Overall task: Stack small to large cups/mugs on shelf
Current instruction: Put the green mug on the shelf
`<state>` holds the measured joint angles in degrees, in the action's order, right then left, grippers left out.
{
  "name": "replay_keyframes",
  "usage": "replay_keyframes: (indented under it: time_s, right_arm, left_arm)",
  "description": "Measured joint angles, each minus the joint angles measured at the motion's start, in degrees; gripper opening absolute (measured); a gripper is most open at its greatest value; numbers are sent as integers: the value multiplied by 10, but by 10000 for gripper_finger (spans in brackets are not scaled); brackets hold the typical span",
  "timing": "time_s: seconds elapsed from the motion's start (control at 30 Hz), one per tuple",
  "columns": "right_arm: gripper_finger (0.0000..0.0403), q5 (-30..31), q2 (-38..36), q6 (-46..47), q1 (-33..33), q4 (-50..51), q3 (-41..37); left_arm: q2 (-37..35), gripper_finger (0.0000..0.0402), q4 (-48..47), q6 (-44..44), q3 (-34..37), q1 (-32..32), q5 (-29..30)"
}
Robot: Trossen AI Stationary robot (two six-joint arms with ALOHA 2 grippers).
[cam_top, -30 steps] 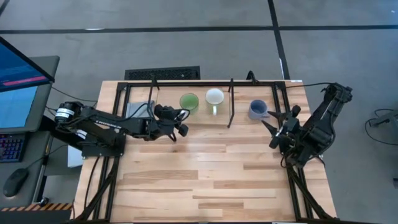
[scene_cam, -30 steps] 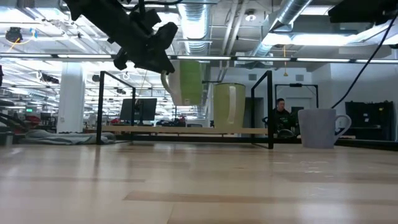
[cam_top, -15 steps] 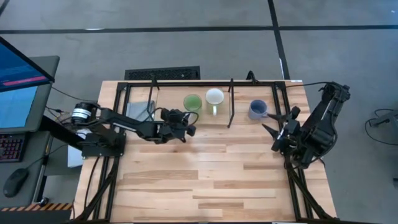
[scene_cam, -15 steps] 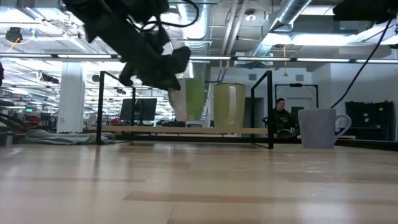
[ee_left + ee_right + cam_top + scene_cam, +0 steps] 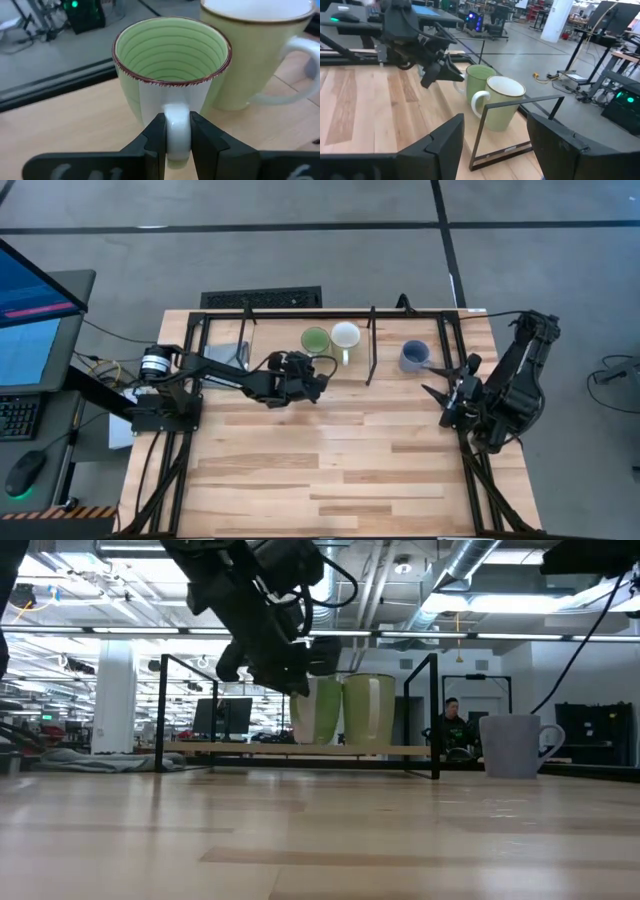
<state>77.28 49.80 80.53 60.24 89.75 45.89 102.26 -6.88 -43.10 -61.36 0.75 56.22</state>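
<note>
We judge the task roughly midway: the left gripper (image 5: 177, 145), clamped on the green mug (image 5: 315, 340) handle, sets it beside the cream mug (image 5: 345, 335) on the shelf (image 5: 225, 358); the blue-grey mug (image 5: 412, 356) remains beyond that shelf's end rod, near the spread-fingered right gripper (image 5: 441, 380).
</note>
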Motion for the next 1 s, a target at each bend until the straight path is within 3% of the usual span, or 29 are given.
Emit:
replay_keyframes:
  time_s: [0.53, 1.0]
  right_arm:
    - [240, -6, 0, 0, 33, -4, 0]
    - [240, -9, 0, 0, 32, -4, 0]
  left_arm:
    - [0, 48, -70, -112, -5, 1, 30]
    - [0, 48, -76, -151, -5, 1, 35]
